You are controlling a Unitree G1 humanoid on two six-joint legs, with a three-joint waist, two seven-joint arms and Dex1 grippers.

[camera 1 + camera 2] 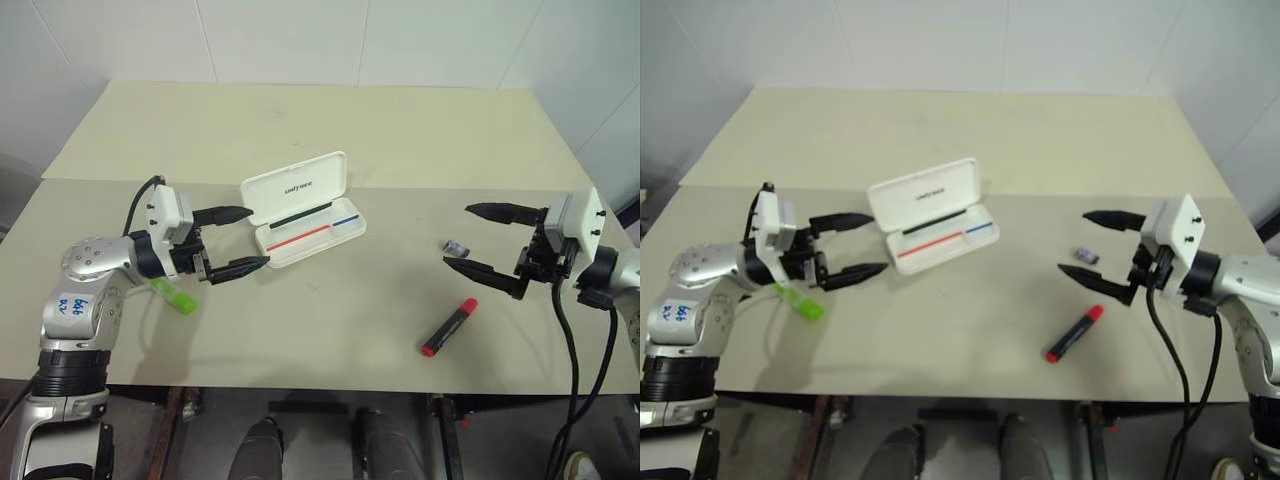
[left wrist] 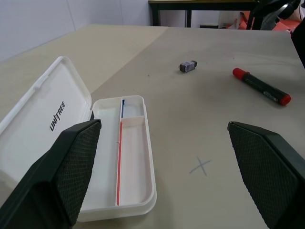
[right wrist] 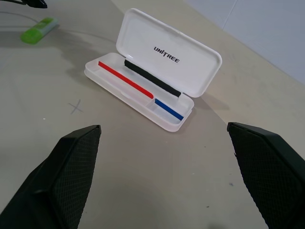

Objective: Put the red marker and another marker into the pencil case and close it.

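White hard plastic makes up the pencil case (image 1: 305,212), which is lying open near the middle of the beige table (image 1: 380,130), its lid tilted back at about eleven o'clock from the tray and showing a small dark logo. Red, blue and black lines are running along the inside of the tray, which is holding no markers.

The left gripper (image 1: 236,240) is hovering above the table at about nine o'clock from the case, pointing level toward it, its two black fingers spread wide with nothing between them; the lower fingertip is sitting just beside the case's near left corner. The left forearm is reaching in from the table's left edge with the wrist bent inward.

The light green marker (image 1: 173,295) is lying on the table beneath that forearm, at about seven o'clock from the case, partly hidden by the arm.

The right gripper (image 1: 462,238) is hovering at about three o'clock from the case, well apart from it, pointing level toward the table's middle, its fingers likewise spread wide and empty. The right wrist is bent inward, mirroring the left.

The red marker (image 1: 449,327) with its black barrel is lying at about five o'clock from the case, below the right gripper's lower finger. A small grey-purple object (image 1: 455,247) is resting on the table between the two right fingers as seen from the head.
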